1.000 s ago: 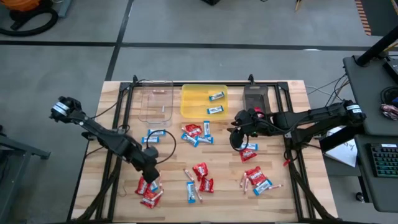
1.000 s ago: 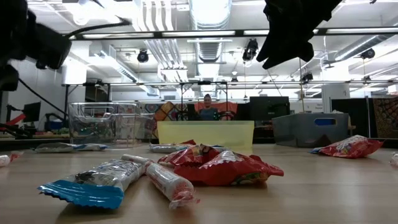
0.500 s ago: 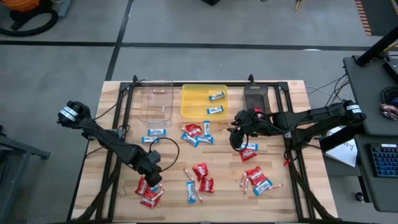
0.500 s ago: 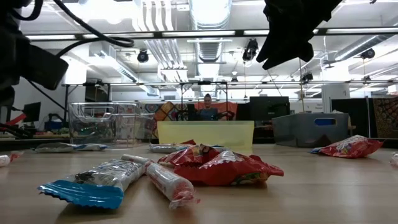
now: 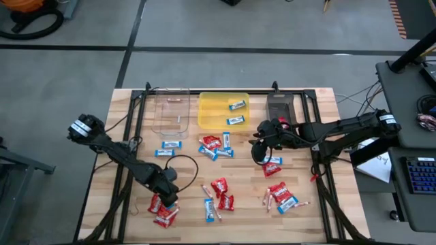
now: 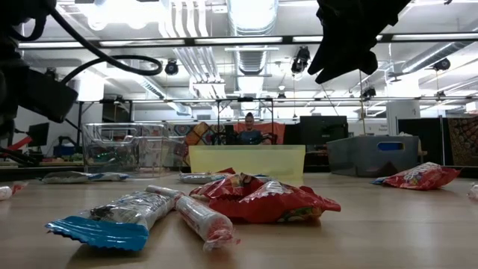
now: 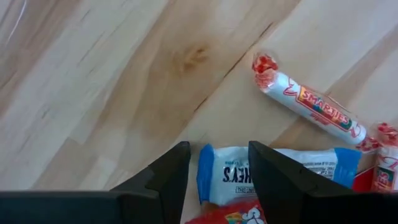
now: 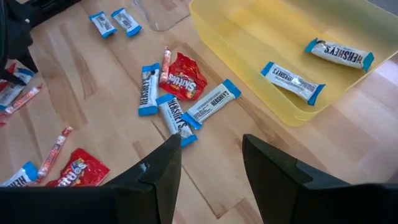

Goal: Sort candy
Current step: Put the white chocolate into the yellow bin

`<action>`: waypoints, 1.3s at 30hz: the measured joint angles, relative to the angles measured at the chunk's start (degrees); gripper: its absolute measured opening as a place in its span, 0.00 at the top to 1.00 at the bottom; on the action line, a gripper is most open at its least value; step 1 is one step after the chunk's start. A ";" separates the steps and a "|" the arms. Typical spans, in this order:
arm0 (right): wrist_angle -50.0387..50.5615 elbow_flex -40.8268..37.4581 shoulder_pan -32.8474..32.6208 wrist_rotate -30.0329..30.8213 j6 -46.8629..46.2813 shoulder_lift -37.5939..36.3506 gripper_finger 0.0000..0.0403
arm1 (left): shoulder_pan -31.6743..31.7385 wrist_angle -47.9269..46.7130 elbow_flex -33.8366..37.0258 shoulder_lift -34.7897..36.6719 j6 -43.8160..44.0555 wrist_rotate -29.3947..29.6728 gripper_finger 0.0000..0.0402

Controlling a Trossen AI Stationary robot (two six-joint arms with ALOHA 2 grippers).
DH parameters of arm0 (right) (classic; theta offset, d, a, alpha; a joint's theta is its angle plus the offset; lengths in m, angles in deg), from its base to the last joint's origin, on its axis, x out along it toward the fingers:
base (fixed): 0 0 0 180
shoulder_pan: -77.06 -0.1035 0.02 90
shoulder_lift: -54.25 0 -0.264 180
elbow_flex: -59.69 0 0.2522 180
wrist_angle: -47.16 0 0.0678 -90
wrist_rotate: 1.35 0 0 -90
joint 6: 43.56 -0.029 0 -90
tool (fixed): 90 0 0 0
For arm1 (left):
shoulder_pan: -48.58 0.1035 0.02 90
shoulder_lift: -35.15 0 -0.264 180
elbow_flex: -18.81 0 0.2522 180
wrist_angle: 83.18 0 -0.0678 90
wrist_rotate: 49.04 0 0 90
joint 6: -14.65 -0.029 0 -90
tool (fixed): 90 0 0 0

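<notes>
Many small sweets lie scattered on the wooden table: red packets, blue-and-white bars, thin pinkish sticks. My left gripper (image 5: 167, 194) is low over the near-left pile (image 5: 162, 209). In the left wrist view it (image 7: 219, 148) is open, its fingers on either side of the blue end of a blue-and-white bar (image 7: 273, 169), with a red packet (image 7: 229, 218) on the bar's near part and a pinkish stick (image 7: 316, 107) beside it. My right gripper (image 5: 259, 154) hangs open above the table right of centre; in its wrist view it (image 8: 211, 142) hovers over bars and a red packet (image 8: 185, 79).
Three trays stand along the far edge: a clear tray (image 5: 172, 109), a yellow tray (image 5: 223, 109) holding two blue-and-white bars, and a dark tray (image 5: 279, 105). More sweets lie at the table's middle (image 5: 219, 190) and near right (image 5: 281, 196). A person shows far behind the table (image 6: 248, 128).
My left gripper has moved down, onto the near-left pile of sweets. The sweets lie as before.
</notes>
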 joint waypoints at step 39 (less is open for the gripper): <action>-0.07 0.00 0.00 0.44 -0.87 0.00 0.60 | 0.00 -22.80 -16.59 0.41 -12.26 22.97 1.00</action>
